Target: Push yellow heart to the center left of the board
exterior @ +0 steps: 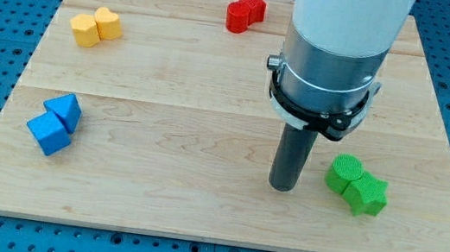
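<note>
While my tip (283, 187) sits bare beside the green blocks (357, 184), holding nothing, the yellow heart (109, 23) waits well apart at the bench's (196, 209) top left — untouched, the whole push still ahead.

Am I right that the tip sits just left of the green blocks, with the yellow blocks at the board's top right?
Not quite. The camera view shows the yellow blocks at the board's top left, not top right. The rest holds: my tip sits just left of the green blocks, apart from them.
</note>
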Action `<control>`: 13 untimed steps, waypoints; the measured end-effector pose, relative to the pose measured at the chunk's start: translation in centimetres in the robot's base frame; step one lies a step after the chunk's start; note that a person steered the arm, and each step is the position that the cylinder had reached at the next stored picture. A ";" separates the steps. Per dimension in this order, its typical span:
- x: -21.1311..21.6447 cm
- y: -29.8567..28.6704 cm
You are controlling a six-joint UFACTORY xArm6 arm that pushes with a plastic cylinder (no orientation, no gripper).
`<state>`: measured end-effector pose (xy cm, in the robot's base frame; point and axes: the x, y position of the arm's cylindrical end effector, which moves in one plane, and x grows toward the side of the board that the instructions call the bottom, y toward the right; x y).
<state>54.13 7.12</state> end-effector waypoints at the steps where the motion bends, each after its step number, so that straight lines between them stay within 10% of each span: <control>1: -0.1 -1.6; 4: -12.0 -12.6; 8: -13.3 -17.0; 11: -16.2 -36.5; 13: -21.1 -31.8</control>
<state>33.06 -24.67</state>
